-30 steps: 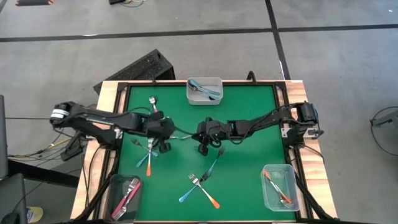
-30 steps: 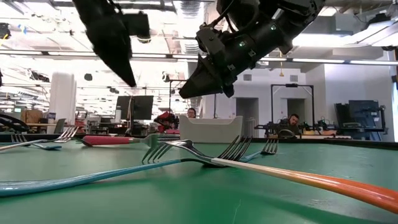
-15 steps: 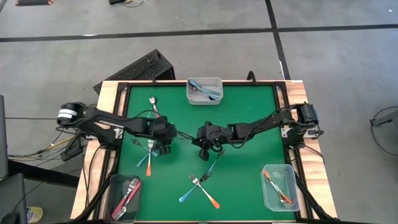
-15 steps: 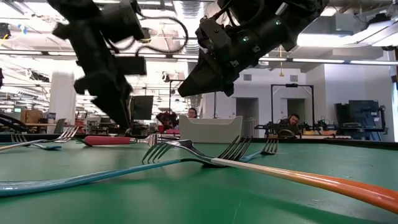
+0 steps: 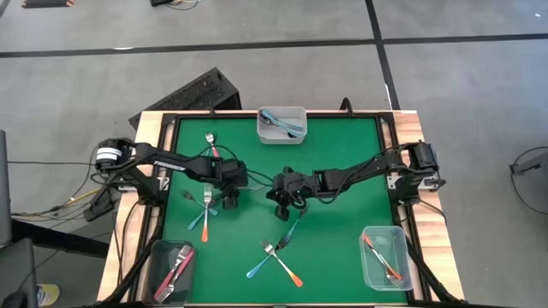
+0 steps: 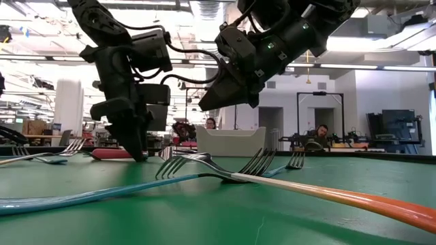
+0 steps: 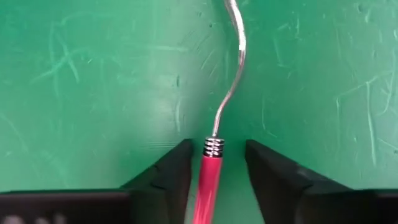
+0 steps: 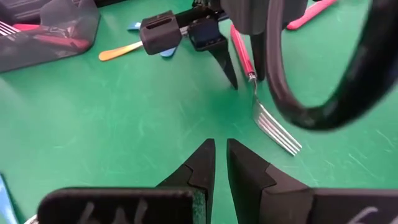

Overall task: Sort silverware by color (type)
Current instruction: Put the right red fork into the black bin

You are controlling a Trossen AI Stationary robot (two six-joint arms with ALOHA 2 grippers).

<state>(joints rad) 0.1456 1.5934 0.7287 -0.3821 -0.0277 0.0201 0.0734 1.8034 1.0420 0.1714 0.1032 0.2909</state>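
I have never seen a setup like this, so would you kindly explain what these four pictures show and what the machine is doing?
They show one moment from four cameras. The overhead view shows two dark robot arms over a green table. The table-level view looks across it. Each wrist view looks past one arm's own fingers.

Forks with coloured handles lie scattered on the table, and clear containers at its edges hold sorted ones.

The left end effector is down at the table, its open fingers on either side of a red-handled fork that lies flat, not gripped. The right end effector hangs above the middle of the table, fingers nearly together, holding nothing.
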